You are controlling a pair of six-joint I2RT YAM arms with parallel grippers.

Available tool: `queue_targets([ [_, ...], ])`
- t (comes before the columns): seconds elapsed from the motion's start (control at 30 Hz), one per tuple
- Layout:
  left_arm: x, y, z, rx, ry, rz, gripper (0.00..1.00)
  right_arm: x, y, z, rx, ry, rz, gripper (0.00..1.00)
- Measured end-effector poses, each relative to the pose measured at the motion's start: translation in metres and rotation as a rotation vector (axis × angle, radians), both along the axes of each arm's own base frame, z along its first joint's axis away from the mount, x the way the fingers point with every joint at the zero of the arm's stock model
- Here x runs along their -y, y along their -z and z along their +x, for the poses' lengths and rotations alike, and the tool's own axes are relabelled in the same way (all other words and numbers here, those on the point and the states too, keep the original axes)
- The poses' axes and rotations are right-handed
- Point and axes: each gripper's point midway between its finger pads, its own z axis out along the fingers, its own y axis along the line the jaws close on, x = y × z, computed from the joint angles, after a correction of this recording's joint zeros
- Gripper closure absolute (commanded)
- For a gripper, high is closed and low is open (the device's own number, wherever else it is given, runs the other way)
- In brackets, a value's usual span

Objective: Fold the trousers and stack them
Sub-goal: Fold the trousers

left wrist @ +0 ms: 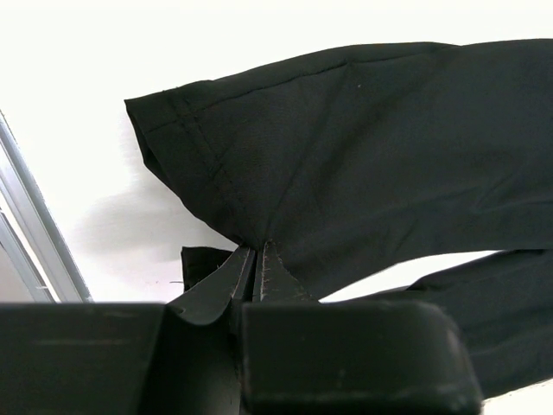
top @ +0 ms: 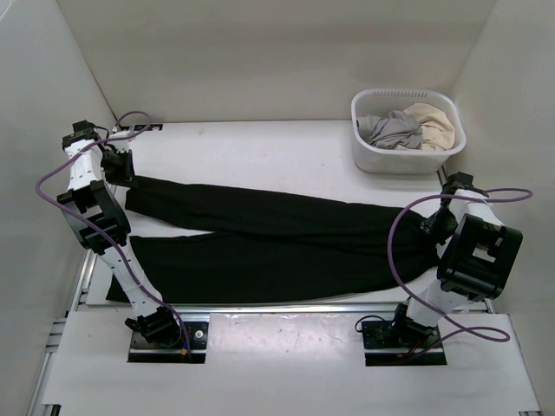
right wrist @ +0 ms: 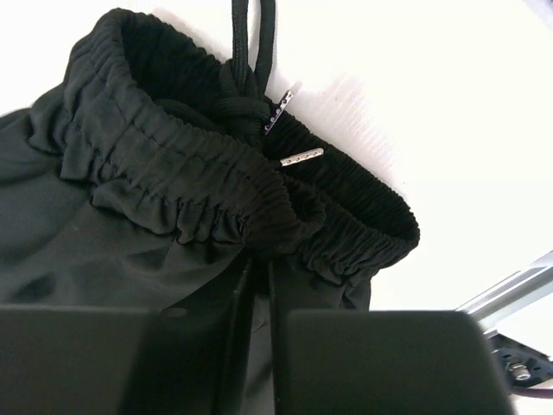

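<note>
Surface: a white desk [top: 260,147], matte.
Room: plain white walls [top: 260,52] close the desk in at the back and on both sides.
Far right corner: a white basket [top: 390,160] stands on the desk. It holds a grey garment [top: 390,130] and, beside it, a beige garment [top: 436,121].
Trousers: the black trousers [top: 286,230] lie flat across the middle of the desk. The two legs run toward the left and the waistband [right wrist: 173,181] is at the right. The far leg slants toward the back left corner, and the near leg lies along the front edge.
Waist detail: the elastic is gathered and the drawstring [right wrist: 246,35] is knotted, with two metal tips showing.
Left jaws: closed tight at the far leg's end. A fold of black cloth just beside the hem [left wrist: 173,130] is pinched between the tips, and the cloth pulls into creases toward that point.
Right jaws: at the waistband on the right, drawn nearly together with only a thin slit between them, touching the fabric just below the elastic. Black on black, so I cannot tell whether cloth is caught between them.
</note>
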Motion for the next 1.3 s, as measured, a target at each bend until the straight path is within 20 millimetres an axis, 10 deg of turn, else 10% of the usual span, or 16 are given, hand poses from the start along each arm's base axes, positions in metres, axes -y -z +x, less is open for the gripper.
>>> queue_targets([
  [0.8, -0.017, -0.030, 0.005, 0.078, -0.033, -0.026, 0.86, 0.025, -0.086, 0.048, 0.231, 0.080, -0.028, 1.00],
  [1.1, -0.018, -0.020, -0.042, -0.045, -0.039, -0.070, 0.86, 0.032, -0.097, 0.034, 0.251, 0.120, 0.004, 1.00],
  [1.3, -0.023, -0.041, -0.109, -0.128, -0.043, 0.061, 0.86, 0.033, -0.092, 0.008, 0.236, 0.151, 0.042, 1.00],
])
